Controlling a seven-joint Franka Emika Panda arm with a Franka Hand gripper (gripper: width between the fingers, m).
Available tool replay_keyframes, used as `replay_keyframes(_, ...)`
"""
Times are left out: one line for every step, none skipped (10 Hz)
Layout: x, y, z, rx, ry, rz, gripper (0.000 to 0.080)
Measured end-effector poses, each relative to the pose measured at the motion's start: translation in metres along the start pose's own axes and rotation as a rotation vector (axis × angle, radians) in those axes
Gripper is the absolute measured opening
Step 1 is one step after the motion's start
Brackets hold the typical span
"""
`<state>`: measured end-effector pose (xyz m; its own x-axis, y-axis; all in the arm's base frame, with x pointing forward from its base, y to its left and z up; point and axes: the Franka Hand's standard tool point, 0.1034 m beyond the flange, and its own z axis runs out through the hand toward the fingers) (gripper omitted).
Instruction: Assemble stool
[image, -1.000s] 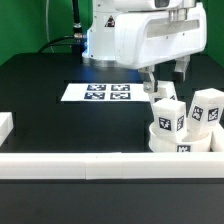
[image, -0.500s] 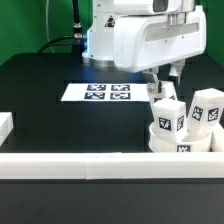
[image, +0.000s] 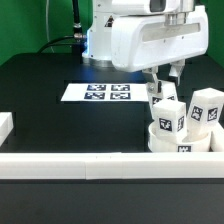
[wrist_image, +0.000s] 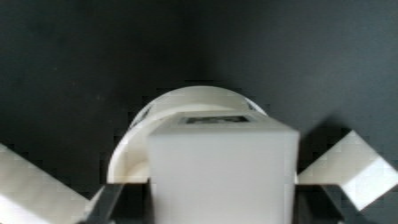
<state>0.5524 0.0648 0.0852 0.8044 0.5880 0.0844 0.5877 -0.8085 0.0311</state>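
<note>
Claw (image: 165, 84) clamped on a leg (image: 167, 113) standing in the seat (image: 181, 139) (two more legs also up); remaining legs not seen, assembly partway.

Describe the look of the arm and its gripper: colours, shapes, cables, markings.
The arm has a glossy white, rounded, bulky shell. The gripper hangs beneath it on a boxy white hand, with two short dark fingers. Dark cables trail behind the arm's base, toward the exterior view's left. A dark band shows near the top of the arm. A small red-and-black sticker is visible near the arm's base, but no legible text. In the wrist view the gripper shows only as blurred dark finger edges.
</note>
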Motion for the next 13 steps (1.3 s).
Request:
replay_keyframes(0.0,-0.002,0.001,0.005,0.002,0.154,0.0334)
replay_keyframes(0.001,-0.005,0.001,0.004,0.005,0.284,0.0334)
replay_keyframes(0.002,-0.006,0.001,0.005,0.004,0.43,0.0334)
replay_keyframes(0.002,-0.007,0.002,0.005,0.003,0.552,0.0334)
replay_keyframes(0.003,-0.009,0.002,0.006,0.003,0.68,0.0334)
replay_keyframes(0.005,-0.013,0.002,0.006,0.002,0.782,0.0334)
replay_keyframes(0.006,-0.015,0.002,0.007,0.003,0.835,0.0334)
replay_keyframes(0.006,-0.015,0.002,0.008,0.003,0.892,0.0334)
replay_keyframes(0.006,-0.015,0.002,0.009,0.003,0.946,0.0334)
replay_keyframes(0.007,-0.015,0.002,0.011,0.003,1.034,0.0335)
replay_keyframes(0.007,-0.015,0.002,0.013,0.003,1.091,0.0335)
replay_keyframes(0.007,-0.016,0.002,0.018,0.003,1.16,0.0335)
replay_keyframes(0.007,-0.017,0.002,0.027,0.002,1.273,0.0335)
